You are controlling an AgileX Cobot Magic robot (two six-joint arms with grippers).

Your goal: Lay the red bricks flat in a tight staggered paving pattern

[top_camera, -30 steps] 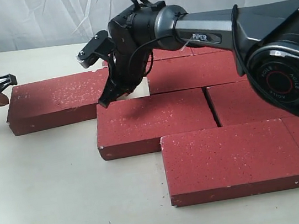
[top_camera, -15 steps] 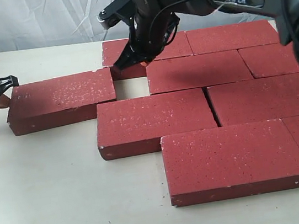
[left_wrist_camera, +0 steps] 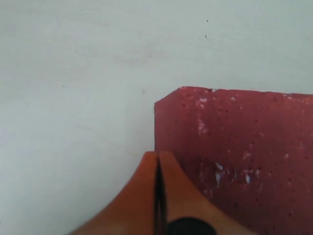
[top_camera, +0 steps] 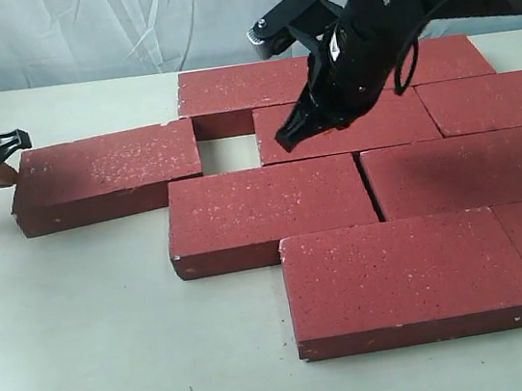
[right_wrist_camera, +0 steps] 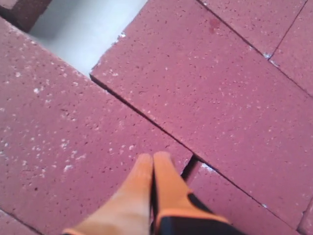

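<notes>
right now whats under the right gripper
Flat red bricks: the shut right gripper points at a seam between two, near a bare table gap. The fingers hide the spot right beneath, but they are well above the bricks.

The red bricks (top_camera: 273, 208) are dark red, flecked all over with small white speckles. The bench (top_camera: 99, 354) is plain off-white. Left tool (left_wrist_camera: 157, 155) and right tool (right_wrist_camera: 152, 156) show orange tips on black. The backdrop cloth (top_camera: 73, 32) is white.
</notes>
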